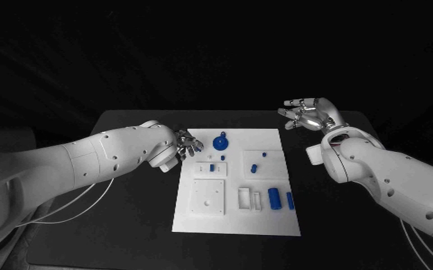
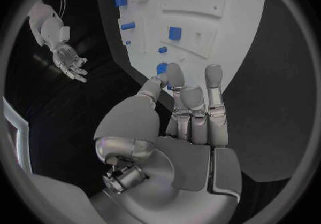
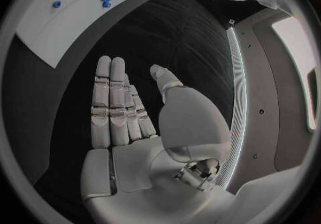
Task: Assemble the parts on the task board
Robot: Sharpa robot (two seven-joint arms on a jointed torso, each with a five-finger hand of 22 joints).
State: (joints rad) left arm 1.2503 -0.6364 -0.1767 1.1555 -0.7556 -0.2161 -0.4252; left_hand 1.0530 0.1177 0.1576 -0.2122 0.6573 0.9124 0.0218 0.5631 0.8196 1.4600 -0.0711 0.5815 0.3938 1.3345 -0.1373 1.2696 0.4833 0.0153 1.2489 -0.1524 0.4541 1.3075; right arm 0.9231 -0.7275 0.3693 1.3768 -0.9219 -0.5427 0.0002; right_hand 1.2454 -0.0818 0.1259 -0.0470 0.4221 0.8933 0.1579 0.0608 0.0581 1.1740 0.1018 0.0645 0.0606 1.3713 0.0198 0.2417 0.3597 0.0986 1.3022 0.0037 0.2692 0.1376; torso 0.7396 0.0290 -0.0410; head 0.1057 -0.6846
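The white task board (image 1: 281,220) lies in the middle of the black table. Several blue parts sit on it: a round part (image 1: 220,141) near its far left corner, two small blocks (image 1: 212,167) (image 1: 254,169), and two cylinders (image 1: 273,199) (image 1: 290,200) toward the front right. My left hand (image 1: 185,144) hovers at the board's far left edge, fingers partly closed, most likely holding a small blue part. In the left wrist view its fingertips (image 2: 175,74) reach almost to the round part (image 2: 162,68). My right hand (image 1: 306,115) floats beyond the board's far right corner, part open, fingers together and slightly curled, palm (image 3: 134,117) bare.
White raised blocks and slotted frames (image 1: 208,196) (image 1: 248,198) stand on the board's near half. Bare black table (image 1: 135,220) surrounds the board. A white cable (image 1: 72,210) trails from my left arm at the near left.
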